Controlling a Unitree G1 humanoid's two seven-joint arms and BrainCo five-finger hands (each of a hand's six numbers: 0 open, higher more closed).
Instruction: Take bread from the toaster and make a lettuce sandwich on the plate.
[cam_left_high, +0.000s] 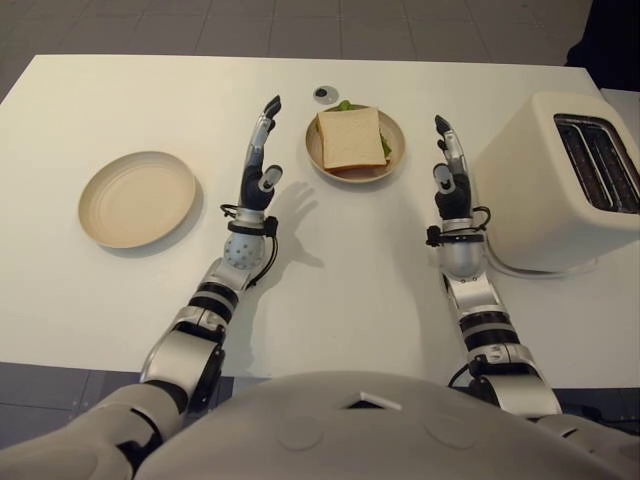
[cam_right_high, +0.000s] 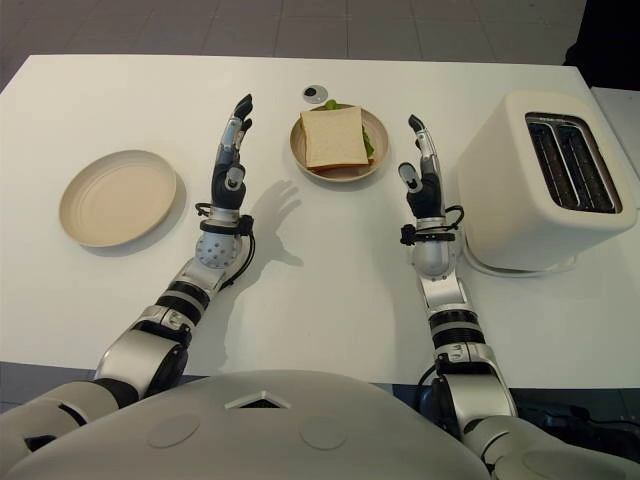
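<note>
Two hands stand raised over the white worktop (cam_left_high: 340, 280) in the left eye view, one on each side of a small beige plate (cam_left_high: 396, 128) that carries the sandwich (cam_left_high: 350, 138): a square slice of white bread on top, green lettuce (cam_left_high: 345, 105) peeking out at its far edge and right side. The left hand (cam_left_high: 262, 165) is just left of that plate, its fingers stretched out straight and close together, pointing away from the robot and gripping nothing. The right hand (cam_left_high: 450, 170) is just right of the plate in the same pose, fingers straight and unclenched, also holding nothing, between the plate and the toaster. In the right eye view, the cream toaster (cam_right_high: 505, 190) sits at the right end of the worktop with its two dark slots (cam_right_high: 570, 160) facing up. A second, larger beige plate (cam_right_high: 118, 198) lies bare at the left, well apart from the sandwich. A small round grey disc (cam_right_high: 315, 95) rests just beyond the sandwich plate.
</note>
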